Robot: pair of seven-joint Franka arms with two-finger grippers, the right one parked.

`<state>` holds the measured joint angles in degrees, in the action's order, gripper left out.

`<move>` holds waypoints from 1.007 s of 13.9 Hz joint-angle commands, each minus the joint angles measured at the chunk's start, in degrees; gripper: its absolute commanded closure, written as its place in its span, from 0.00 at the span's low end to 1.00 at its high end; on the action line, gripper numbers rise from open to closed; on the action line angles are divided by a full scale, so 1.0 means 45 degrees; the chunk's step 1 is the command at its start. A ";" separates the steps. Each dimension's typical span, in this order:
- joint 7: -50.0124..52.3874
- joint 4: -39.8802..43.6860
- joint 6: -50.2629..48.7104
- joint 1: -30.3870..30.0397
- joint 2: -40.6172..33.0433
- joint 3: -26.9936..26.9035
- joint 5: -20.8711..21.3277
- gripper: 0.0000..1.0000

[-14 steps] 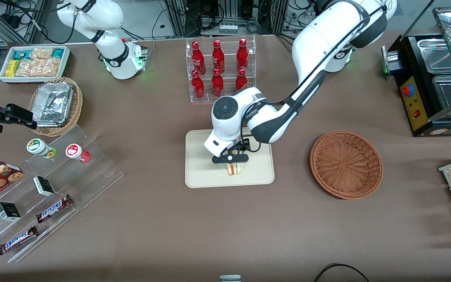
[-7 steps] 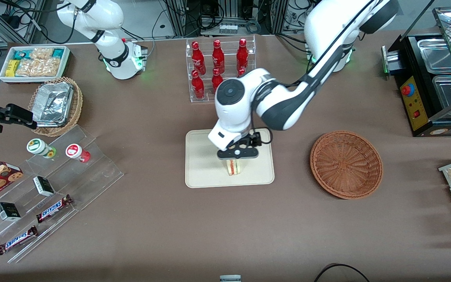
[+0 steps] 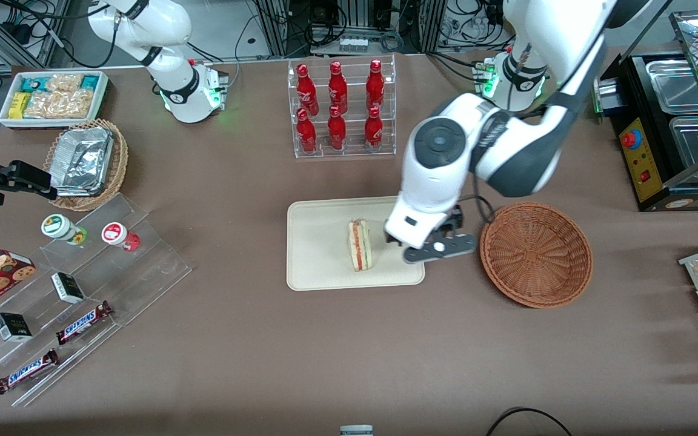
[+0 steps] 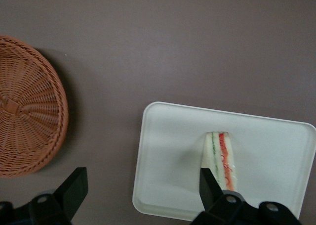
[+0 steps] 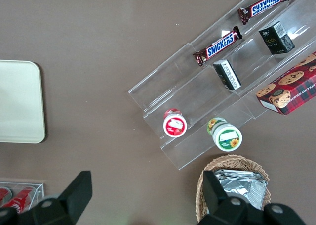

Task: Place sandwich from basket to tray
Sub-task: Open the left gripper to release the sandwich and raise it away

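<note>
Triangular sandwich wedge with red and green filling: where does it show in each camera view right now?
Front view: sandwich stands on the cream rectangular tray, beside the open gripper.
Left wrist view: sandwich on the tray.
Right wrist view: not visible.
Shared landmark: the tray.

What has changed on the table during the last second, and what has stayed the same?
The gripper rose from above the sandwich and moved sideways toward the basket; it now hangs open over the tray's edge nearest the basket. The sandwich stayed standing on its edge on the tray. Tray, basket and the other goods did not move.
</note>
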<state>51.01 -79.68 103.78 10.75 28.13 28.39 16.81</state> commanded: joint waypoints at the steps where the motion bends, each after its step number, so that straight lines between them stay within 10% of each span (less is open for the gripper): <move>1: -0.0902 -0.1024 -0.0054 -0.0981 -0.1093 0.0058 -0.0648 0.00; 8: -0.3143 -0.2270 -0.0718 -0.3109 -0.2767 -0.0098 -0.1560 0.00; 14: -0.9527 -0.2666 -0.3133 -0.2702 -0.4549 -0.3474 -0.3578 0.00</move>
<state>17.01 -89.13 93.31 -1.94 11.96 16.53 3.02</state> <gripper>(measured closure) 0.000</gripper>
